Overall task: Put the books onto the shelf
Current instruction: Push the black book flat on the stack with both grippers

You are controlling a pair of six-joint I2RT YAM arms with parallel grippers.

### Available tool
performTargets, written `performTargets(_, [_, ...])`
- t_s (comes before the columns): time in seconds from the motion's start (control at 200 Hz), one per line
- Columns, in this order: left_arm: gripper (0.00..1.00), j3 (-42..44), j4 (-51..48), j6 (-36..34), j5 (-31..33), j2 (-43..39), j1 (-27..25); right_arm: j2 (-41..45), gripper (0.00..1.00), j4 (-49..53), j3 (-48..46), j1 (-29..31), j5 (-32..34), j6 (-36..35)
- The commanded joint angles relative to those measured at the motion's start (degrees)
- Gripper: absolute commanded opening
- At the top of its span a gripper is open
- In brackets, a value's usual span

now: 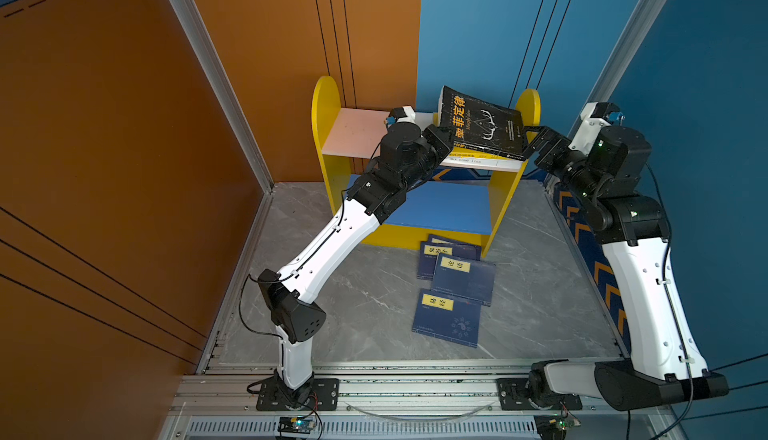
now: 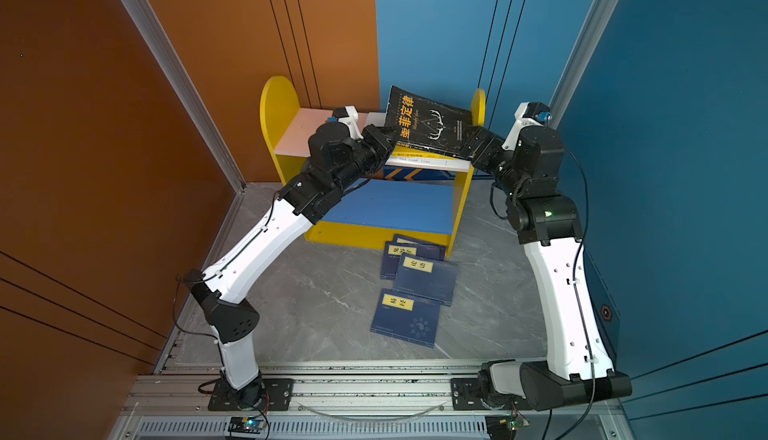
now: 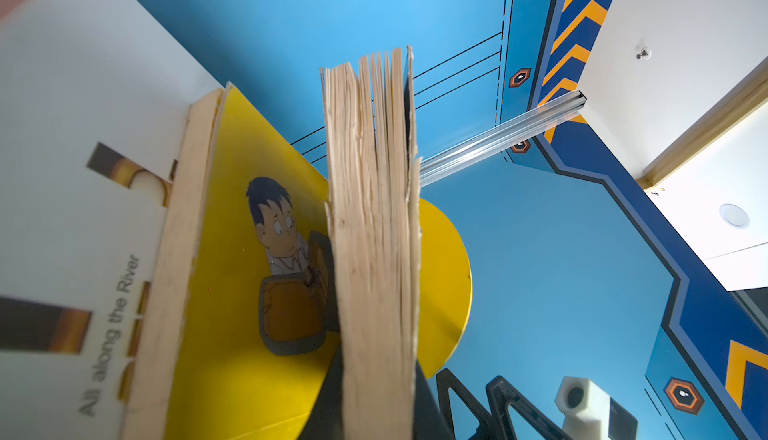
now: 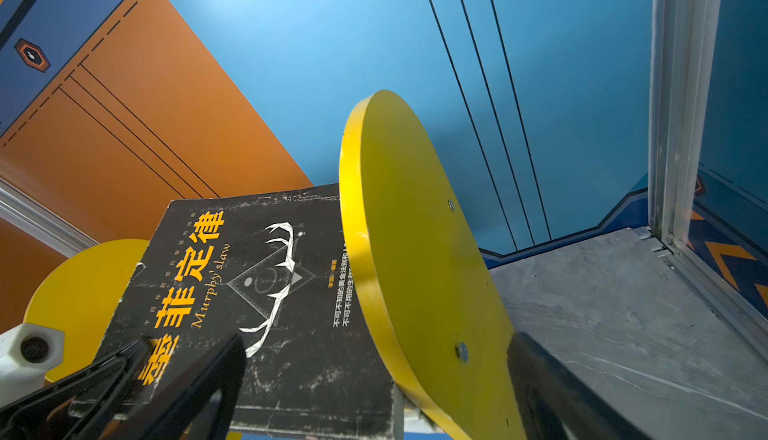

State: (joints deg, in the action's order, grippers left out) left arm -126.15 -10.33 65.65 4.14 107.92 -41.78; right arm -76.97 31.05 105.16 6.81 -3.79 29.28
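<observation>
Bright even light, soft shadows, wide-angle bending at edges, nearest white book (image 3: 62,168) blurred

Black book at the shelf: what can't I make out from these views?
left gripper tips: hidden behind the black book in both top views.
right gripper contact with it: unclear in every view.
white book cover: under yellow book; blurred in left wrist view.
</observation>
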Motion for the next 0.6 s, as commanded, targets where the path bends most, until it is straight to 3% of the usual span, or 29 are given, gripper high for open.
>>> performTargets(0.0, [0.00, -1.4, 3.6, -0.8, 3.6, -0.4, -0.7, -0.5, 1.00, 1.3, -0.3, 0.3, 0.6, -1.5])
performTargets(0.596, [0.00, -2.8, 2.5, -0.3, 4.6, 0.4, -0.3, -2.3, 1.00, 0.7, -1.5, 0.3, -1.1, -0.5])
